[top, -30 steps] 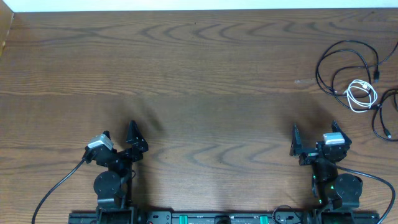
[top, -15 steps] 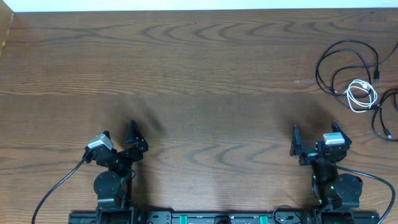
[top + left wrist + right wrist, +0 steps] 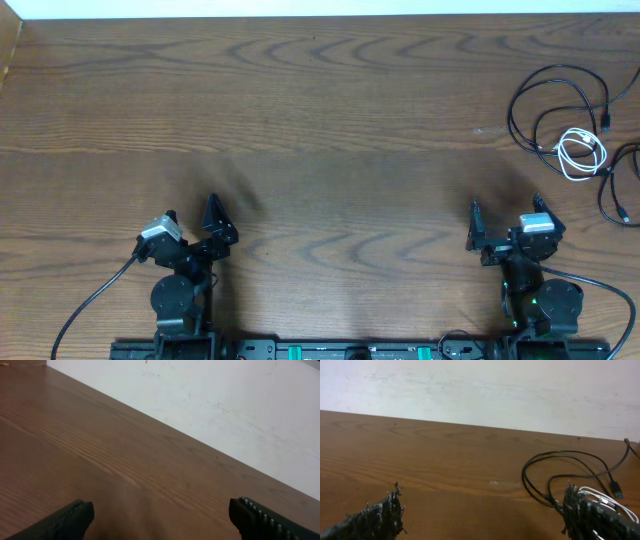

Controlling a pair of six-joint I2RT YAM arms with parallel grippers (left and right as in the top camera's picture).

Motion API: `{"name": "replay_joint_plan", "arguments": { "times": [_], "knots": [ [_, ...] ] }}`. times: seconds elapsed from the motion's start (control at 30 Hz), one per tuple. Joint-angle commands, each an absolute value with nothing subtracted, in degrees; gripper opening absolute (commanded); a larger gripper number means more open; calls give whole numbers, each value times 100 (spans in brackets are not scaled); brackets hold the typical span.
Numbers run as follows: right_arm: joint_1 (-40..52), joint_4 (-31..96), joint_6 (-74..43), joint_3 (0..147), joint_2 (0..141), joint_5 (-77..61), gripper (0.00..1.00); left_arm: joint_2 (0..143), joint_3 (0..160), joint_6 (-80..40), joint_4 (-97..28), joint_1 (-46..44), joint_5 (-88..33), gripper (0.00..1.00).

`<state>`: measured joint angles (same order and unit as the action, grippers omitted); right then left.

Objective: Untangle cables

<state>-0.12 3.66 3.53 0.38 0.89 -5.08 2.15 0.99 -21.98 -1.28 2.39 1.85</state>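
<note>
Soft, even room light, no harsh glare.

From above, the desk (image 3: 330, 110) is evenly lit; a faint smudged shadow lies on the wood just to the far side of each arm. The wall (image 3: 300, 7) past the desk's far edge burns out to plain white. In the wrist views the wall is bright and the wood carries a mild sheen. The left tool (image 3: 161, 512) and right tool (image 3: 482, 510) sit blurred at the bottom edge, the right one jagged with noise. The cables (image 3: 560, 477) near the desk's far right corner look fairly crisp.
</note>
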Motion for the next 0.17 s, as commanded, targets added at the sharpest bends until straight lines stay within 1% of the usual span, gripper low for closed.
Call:
{"name": "replay_joint_plan", "arguments": {
  "times": [0.0,0.13],
  "knots": [
    [84,397,303,32,67,-467,99,222,23,-2053,-397,211,370,93],
    [84,397,303,32,67,-467,99,222,23,-2056,-399,211,368,93]
  ]
}}
